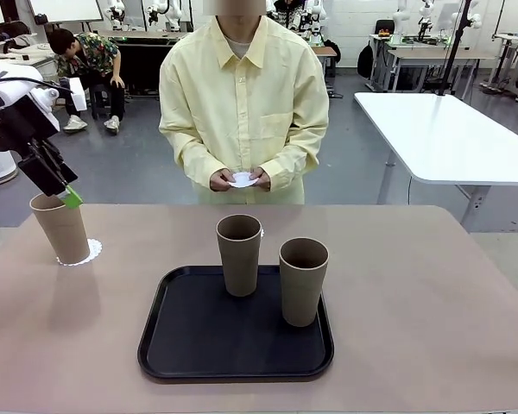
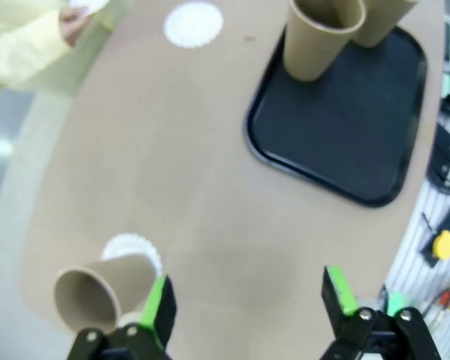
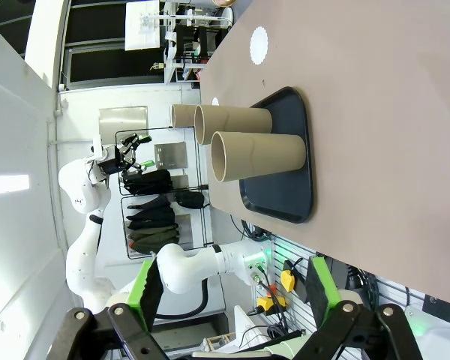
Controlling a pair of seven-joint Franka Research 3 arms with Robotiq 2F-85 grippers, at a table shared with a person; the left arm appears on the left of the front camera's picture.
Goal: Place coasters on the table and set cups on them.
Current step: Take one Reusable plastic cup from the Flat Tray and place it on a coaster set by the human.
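Cup (image 2: 97,289) on coaster (image 2: 126,244), just beside left pincer (image 2: 247,292)

Matte grey-brown cups (image 1: 303,280); black tray (image 1: 198,336); white coasters (image 1: 92,251) with lacy scalloped edges; beige-brown table (image 1: 432,302); pale yellow collared shirt (image 1: 242,103)
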